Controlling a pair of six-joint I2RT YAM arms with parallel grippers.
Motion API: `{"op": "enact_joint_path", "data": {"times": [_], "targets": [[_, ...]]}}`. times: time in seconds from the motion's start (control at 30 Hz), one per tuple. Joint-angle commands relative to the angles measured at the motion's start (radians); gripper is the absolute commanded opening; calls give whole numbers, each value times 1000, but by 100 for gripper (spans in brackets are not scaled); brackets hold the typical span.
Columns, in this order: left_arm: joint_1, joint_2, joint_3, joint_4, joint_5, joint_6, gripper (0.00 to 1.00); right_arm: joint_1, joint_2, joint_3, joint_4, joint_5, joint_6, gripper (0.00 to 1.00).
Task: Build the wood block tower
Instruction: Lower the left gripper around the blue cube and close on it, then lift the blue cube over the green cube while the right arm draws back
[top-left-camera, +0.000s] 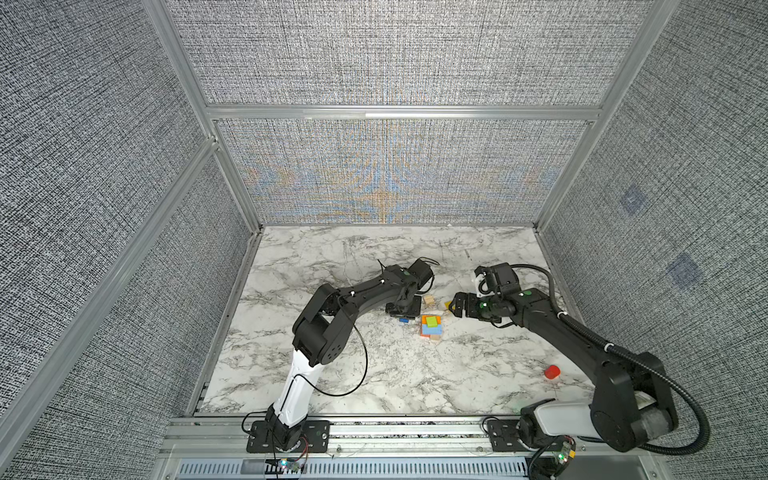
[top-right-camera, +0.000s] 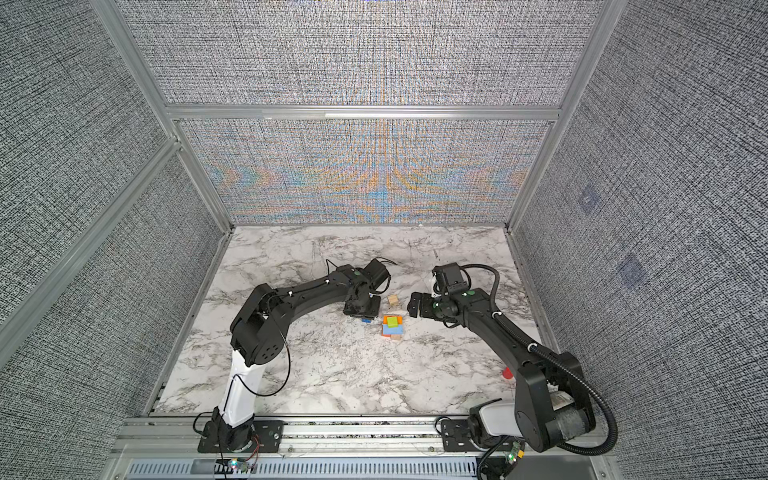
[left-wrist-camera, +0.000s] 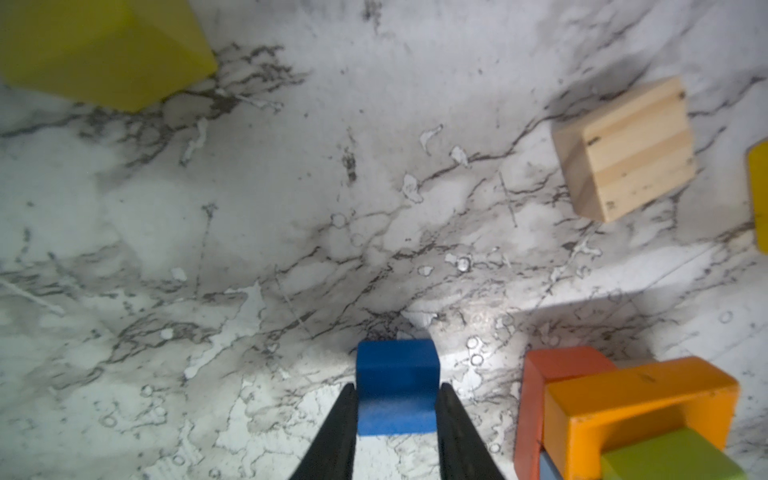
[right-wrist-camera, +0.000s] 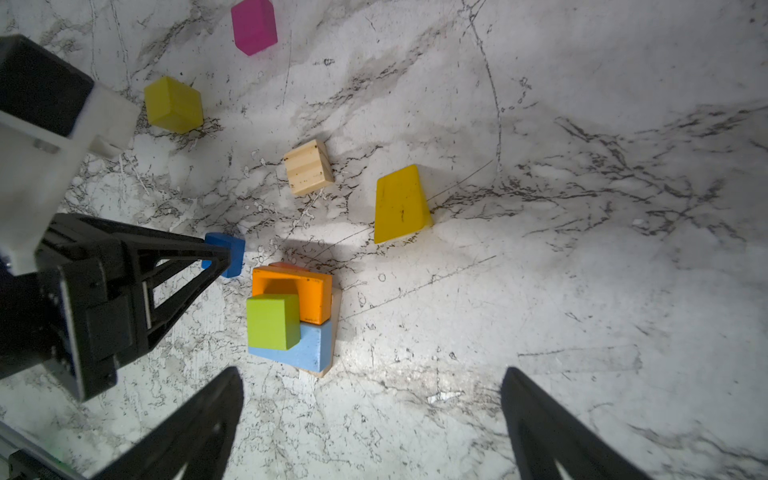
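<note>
left hand (left-wrist-camera: 397, 390): its black fingers (left-wrist-camera: 340, 424) press both sides of a small blue wooden cube (left-wrist-camera: 397, 365) that sits on the marble-patterned desk (left-wrist-camera: 291, 208), not lifted.
blue cube's place: just left of the tower in both top views, clear of it.
tower (top-left-camera: 431, 326): near the desk's middle and low, with a flat tan wooden slab (right-wrist-camera: 337, 307) lowest, then a light blue brick (right-wrist-camera: 313, 347), an orange arch brick (right-wrist-camera: 309, 291) and a green cube (right-wrist-camera: 272, 320) on top.
loose pieces: a plain pine cube (right-wrist-camera: 308, 167), a yellow wedge (right-wrist-camera: 400, 205), a lime-yellow cube (right-wrist-camera: 173, 104) and a magenta cube (right-wrist-camera: 253, 25) lie apart on the desk beyond the tower.
right hand (right-wrist-camera: 370, 415): jaws spread wide, empty, hovering near the tower's right.
red cylinder block (top-left-camera: 552, 372): well apart, far right.
progress: by my reckoning the base layers are done, while the blue cube and five loose pieces remain unstacked.
</note>
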Motion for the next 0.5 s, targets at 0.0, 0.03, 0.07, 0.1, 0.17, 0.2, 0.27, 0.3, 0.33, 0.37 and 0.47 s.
{"op": "enact_joint_path", "data": {"times": [0.0, 0.03, 0.07, 0.1, 0.17, 0.2, 0.27, 0.3, 0.33, 0.37, 0.47], "targets": [[-1, -6, 3, -19, -6, -3, 32, -1, -3, -1, -1, 8, 6, 99], [0, -6, 2, -22, -8, -3, 32, 0, -2, 0, -1, 8, 6, 99], [-3, -7, 3, -24, -9, -2, 34, -1, -3, -1, -1, 8, 7, 99], [-3, -8, 4, -27, -12, -1, 36, -1, -2, -3, -1, 7, 6, 99], [-3, -6, 7, -30, -17, -2, 42, -1, -4, -2, -3, 5, 6, 99], [-3, -4, 9, -33, -17, -1, 44, -1, -5, -2, -3, 6, 6, 99], [-3, 2, 14, -36, -18, -1, 46, 0, -7, -3, -3, 6, 6, 99], [-4, 5, 17, -39, -20, -1, 46, -1, -8, -5, -3, 6, 6, 99], [-5, 10, 20, -41, -23, -1, 46, -1, -9, -5, -4, 6, 6, 99], [-5, 10, 22, -41, -22, 0, 46, 0, -10, -5, -4, 6, 6, 99], [-5, 17, 28, -41, -22, 1, 46, -1, -13, -5, -7, 6, 6, 99]]}}
